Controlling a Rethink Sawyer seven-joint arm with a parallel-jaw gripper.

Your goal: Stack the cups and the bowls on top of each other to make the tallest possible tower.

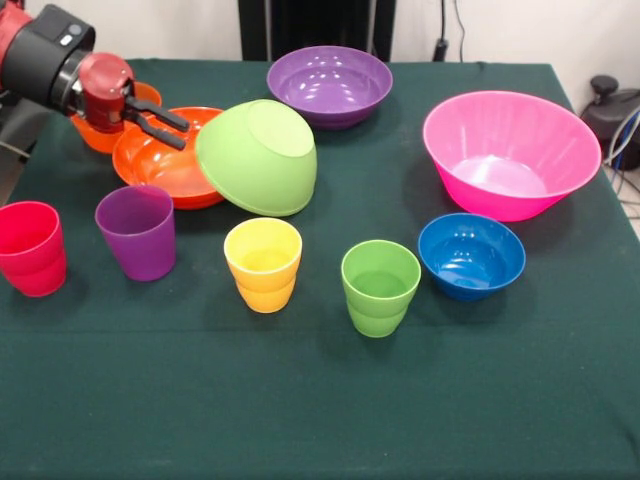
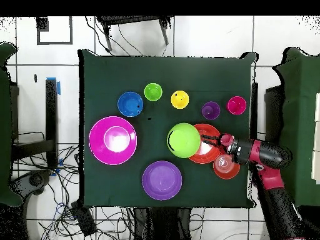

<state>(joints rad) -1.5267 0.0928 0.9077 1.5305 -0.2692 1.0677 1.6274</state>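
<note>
Green cloth covers your desk; no tower stands on it, but one bowl leans on another.

Your end effector hangs at far left with its fingers spread, empty, over the large orange bowl. The lime green bowl leans tilted on that bowl's right rim. Pink bowl sits upright at right, purple bowl far centre, and the four cups line the near row.

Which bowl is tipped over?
The lime green bowl. It leans upside down on the large orange bowl's rim, while every other bowl sits upright.
</note>
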